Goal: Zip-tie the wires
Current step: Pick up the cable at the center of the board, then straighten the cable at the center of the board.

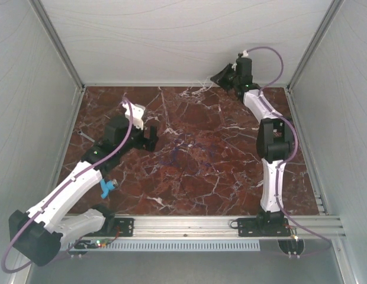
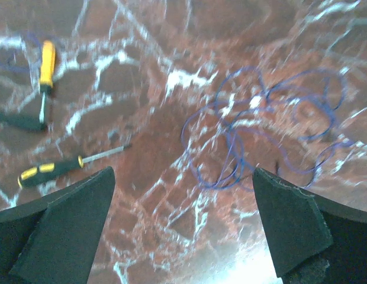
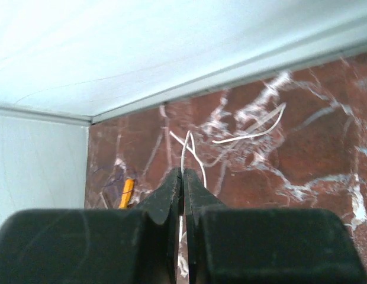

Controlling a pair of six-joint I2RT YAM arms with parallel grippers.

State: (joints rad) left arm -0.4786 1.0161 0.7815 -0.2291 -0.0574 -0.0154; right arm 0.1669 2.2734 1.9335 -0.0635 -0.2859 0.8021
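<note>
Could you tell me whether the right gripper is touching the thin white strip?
Touching: in the right wrist view, the right gripper has its jaws closed on the thin white strip.

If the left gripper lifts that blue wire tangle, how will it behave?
The wires are hair-thin and lie in loose loops, so probably floppy and light. Loops overlap, so lifting one strand likely drags the rest.
</note>
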